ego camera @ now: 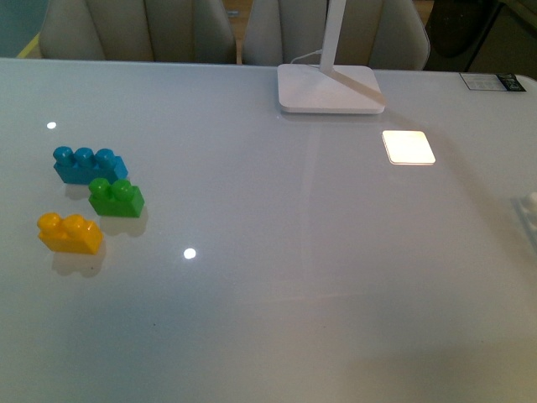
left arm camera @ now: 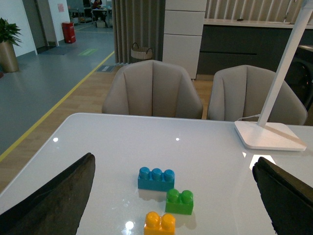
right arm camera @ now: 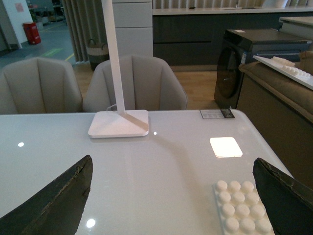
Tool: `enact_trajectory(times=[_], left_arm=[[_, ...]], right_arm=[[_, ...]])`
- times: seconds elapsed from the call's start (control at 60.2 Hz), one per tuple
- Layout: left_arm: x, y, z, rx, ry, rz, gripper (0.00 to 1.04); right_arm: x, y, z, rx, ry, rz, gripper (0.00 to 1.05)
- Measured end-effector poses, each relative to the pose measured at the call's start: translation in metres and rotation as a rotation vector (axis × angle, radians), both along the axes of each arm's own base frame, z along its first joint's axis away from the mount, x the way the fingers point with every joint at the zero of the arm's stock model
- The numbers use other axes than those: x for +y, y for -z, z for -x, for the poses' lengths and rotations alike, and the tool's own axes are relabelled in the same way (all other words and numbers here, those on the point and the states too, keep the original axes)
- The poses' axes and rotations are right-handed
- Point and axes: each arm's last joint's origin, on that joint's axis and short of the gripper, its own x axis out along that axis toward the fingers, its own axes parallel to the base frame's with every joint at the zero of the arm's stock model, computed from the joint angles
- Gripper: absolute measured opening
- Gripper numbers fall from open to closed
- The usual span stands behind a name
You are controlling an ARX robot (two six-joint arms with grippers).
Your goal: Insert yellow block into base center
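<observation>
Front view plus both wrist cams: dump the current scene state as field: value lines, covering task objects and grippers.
yellow block: on table, robot's left side, studs up, not gripped
green brick: just behind the yellow block
blue brick: behind the green brick; contact unclear
base: flat on the table, far right, studs bare
lamp foot: far centre of the table
left gripper: open, empty, bricks ahead of it
right gripper: open, empty, base beside it
task status: block not yet on base
</observation>
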Motion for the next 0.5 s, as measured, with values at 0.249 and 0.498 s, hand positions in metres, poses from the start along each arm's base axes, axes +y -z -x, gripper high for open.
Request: enact_trajectory(times=[0.249, 0.498], left_arm=[[0.0, 0.0, 0.0, 0.0, 0.0, 0.0, 0.97], [0.0, 0.0, 0.0, 0.0, 0.0, 0.0, 0.97]], right_arm=[[0.0, 0.0, 0.0, 0.0, 0.0, 0.0, 0.96], [0.0, 0.0, 0.0, 0.0, 0.0, 0.0, 0.96]])
